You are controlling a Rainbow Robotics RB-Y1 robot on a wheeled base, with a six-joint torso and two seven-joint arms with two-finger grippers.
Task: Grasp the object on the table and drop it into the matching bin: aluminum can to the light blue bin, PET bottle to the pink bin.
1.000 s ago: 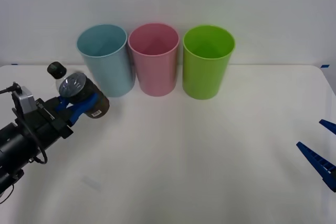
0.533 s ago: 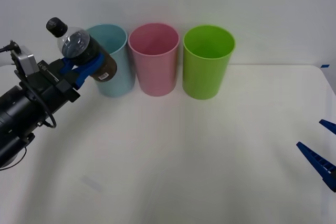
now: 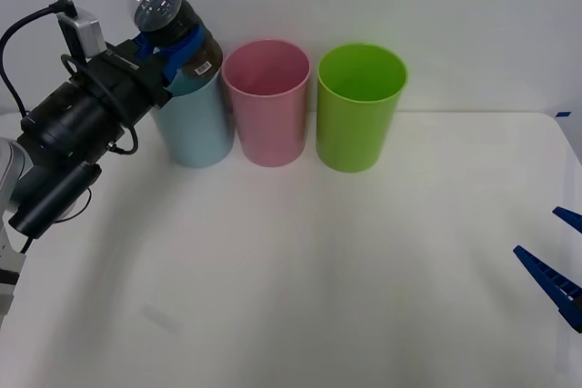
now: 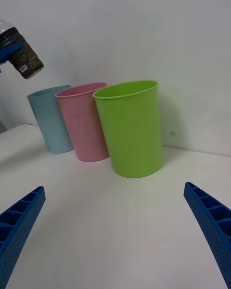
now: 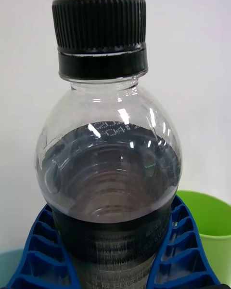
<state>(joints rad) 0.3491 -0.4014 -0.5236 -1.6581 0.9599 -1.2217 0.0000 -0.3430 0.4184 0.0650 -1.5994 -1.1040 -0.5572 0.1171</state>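
My left gripper is shut on the PET bottle, a small clear bottle with a black cap and dark label. It holds the bottle tilted in the air above the light blue bin, whose rim it partly hides. The pink bin stands just right of the blue one. Up close, the bottle sits between the blue fingers. The bottle also hangs above the light blue bin and beside the pink bin. My right gripper is open, parked low at the table's right.
A lime green bin stands right of the pink one, all three in a row at the back of the white table. The wall rises right behind them.
My left arm has lifted the bottle from low beside the blue bin up and to the right, over that bin's rim. The right arm has stayed still.
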